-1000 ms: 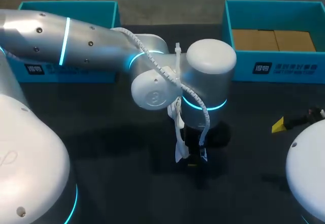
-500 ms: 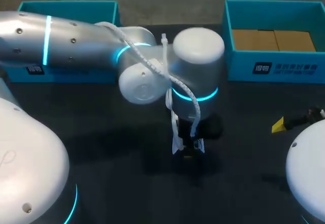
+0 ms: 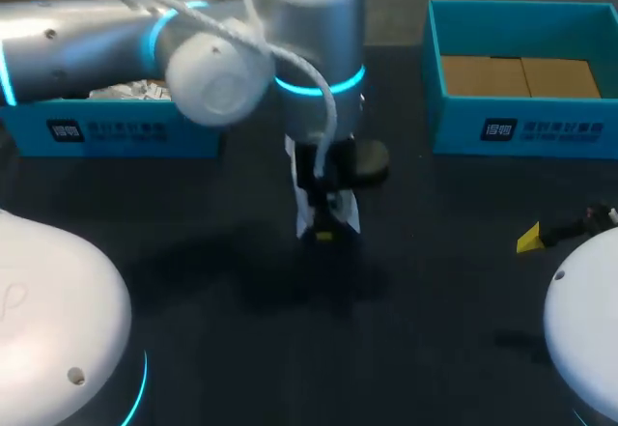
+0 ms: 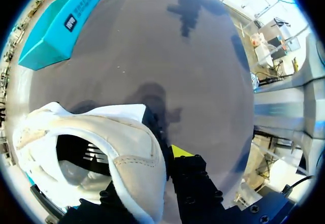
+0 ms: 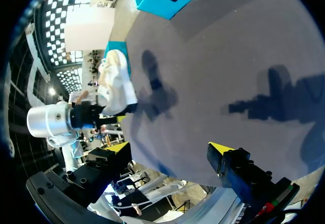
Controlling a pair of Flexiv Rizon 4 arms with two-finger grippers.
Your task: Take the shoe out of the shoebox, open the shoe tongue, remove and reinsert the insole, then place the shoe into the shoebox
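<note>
Shoe [image 3: 328, 215] is hanging, long axis downward, over the middle of the tabletop [image 3: 193, 291]. Left gripper [image 4: 166, 158] is pinching its collar, and right gripper [image 5: 169, 149] is gaping wide.

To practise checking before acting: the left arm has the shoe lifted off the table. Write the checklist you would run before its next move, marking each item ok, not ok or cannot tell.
1. The shoe is out of the left shoebox: ok, it hangs above the table.
2. The left pincer grips firmly: ok, shut on the shoe's rim.
3. The right pincer is free to help: ok, open, empty, well apart from the shoe.
4. The tongue is opened: cannot tell.
5. The insole is seated: cannot tell, the inside shows only in part.
</note>
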